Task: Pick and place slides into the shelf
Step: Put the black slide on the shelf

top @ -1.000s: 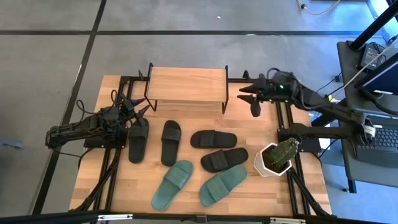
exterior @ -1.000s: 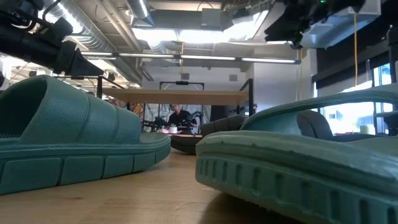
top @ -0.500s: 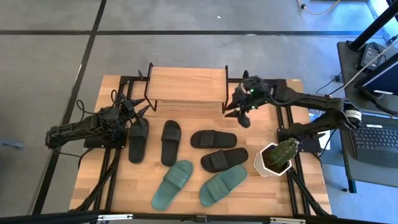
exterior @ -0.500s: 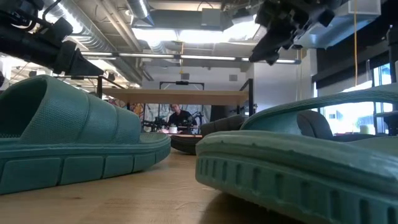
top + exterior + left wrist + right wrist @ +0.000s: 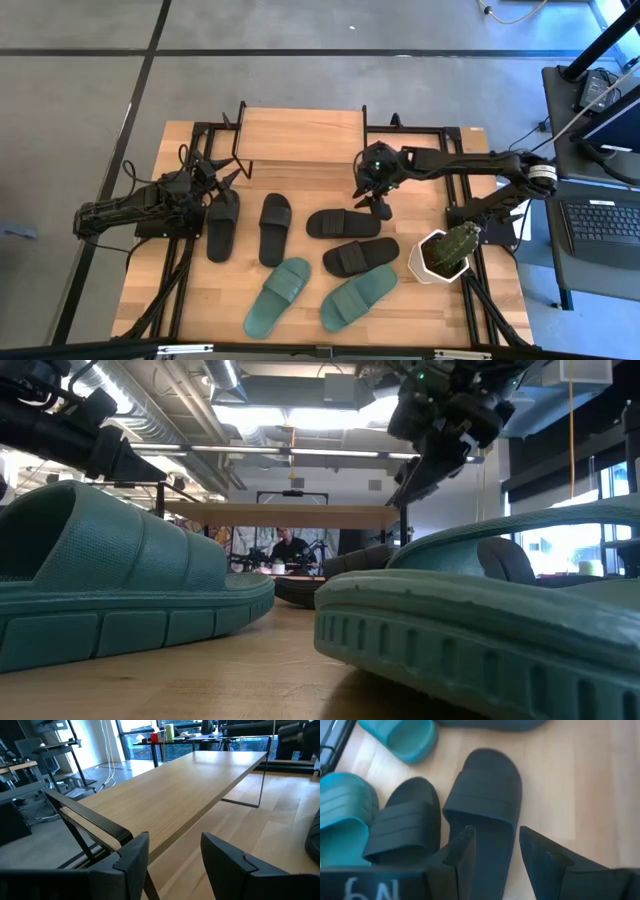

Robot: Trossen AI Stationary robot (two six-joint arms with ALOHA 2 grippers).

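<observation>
Four black slides lie flat on their soles mid-table: one (image 5: 222, 222) at the left, one (image 5: 274, 228) beside it, one (image 5: 343, 222) toward the right and one (image 5: 360, 256) nearer. Two teal slides (image 5: 278, 296) (image 5: 358, 296) lie by the near edge. The shelf (image 5: 300, 135) stands at the far edge. My right gripper (image 5: 374, 202) hangs open just above the far-right black slide (image 5: 485, 795), pointing down, its fingers over that slide's heel end and touching nothing. My left gripper (image 5: 222, 180) is open beside the shelf's left end, facing its top board (image 5: 175, 805).
A potted cactus (image 5: 445, 250) in a white pot stands to the right of the black slides. The arms' black frame rails run along both table sides. In the low view the teal slides (image 5: 110, 580) (image 5: 480, 620) fill the foreground, and a person (image 5: 288, 545) sits far behind the shelf.
My right gripper has swung from beside the shelf's right end toward the table's left and near edge, come down and tipped to point down over the far-right black slide. Its fingers stay open. The slides have not moved.
</observation>
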